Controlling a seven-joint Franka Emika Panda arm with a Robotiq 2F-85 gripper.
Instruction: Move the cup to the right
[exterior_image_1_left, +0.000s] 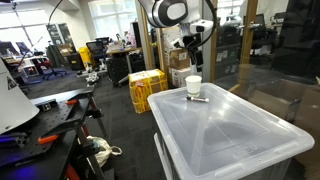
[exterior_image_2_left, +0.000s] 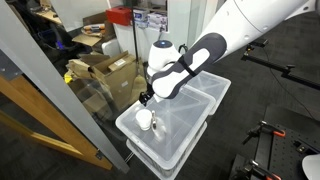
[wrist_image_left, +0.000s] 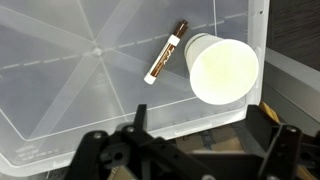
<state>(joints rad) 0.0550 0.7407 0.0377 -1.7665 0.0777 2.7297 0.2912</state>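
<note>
The small white cup stands upright near the far end of a clear plastic bin lid. It shows in both exterior views and, from above, in the wrist view. A thin dark pen-like stick lies right beside it on the lid. My gripper hangs above the cup and apart from it. In the wrist view its two dark fingers are spread wide with nothing between them.
A second clear bin adjoins the first. Yellow crates stand on the floor beyond the bin. Cardboard boxes and a glass panel with a wooden frame stand close beside the bins.
</note>
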